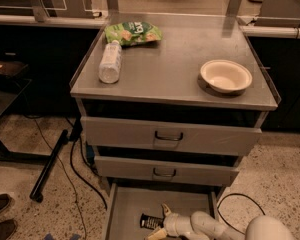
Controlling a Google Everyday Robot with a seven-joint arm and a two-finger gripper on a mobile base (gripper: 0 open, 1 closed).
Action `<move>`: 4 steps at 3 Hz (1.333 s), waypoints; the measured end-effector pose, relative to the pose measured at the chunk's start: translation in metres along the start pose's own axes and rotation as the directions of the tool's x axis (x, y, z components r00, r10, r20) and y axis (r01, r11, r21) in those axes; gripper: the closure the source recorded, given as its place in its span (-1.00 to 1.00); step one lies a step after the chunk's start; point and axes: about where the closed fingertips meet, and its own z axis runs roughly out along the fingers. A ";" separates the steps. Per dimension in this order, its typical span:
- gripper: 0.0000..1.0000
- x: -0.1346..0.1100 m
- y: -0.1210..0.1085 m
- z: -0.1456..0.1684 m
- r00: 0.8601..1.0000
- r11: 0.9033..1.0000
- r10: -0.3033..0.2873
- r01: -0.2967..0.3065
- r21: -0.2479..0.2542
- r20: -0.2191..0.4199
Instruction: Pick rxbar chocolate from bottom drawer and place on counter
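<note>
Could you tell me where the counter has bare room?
The steel counter is bare between the plastic bottle and the cream round bowl; the green snack bag crowds the back left. The end effector is in the grey bottom drawer.

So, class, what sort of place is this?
Likely a robot lab or office, not a home: a steel counter over grey drawers, cables on speckled floor. The claw sits open in the bottom drawer at the rxbar chocolate.

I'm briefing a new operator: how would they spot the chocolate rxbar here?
On the steel cabinet, the bottom drawer is pulled open. On its floor, at the open jaws of the gripper, lies the rxbar chocolate. It is small, flat and black, unlike the bottle, green bag and bowl on the counter.
</note>
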 end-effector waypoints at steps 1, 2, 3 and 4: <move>-0.71 0.000 0.000 0.000 1.000 1.000 0.000 0.000 0.000 0.000; -0.24 0.000 0.000 0.000 1.000 1.000 0.000 0.000 0.000 0.000; 0.22 0.000 0.000 0.000 1.000 1.000 0.000 0.000 0.000 0.000; 0.69 0.000 0.000 0.000 1.000 1.000 0.000 0.000 0.000 0.000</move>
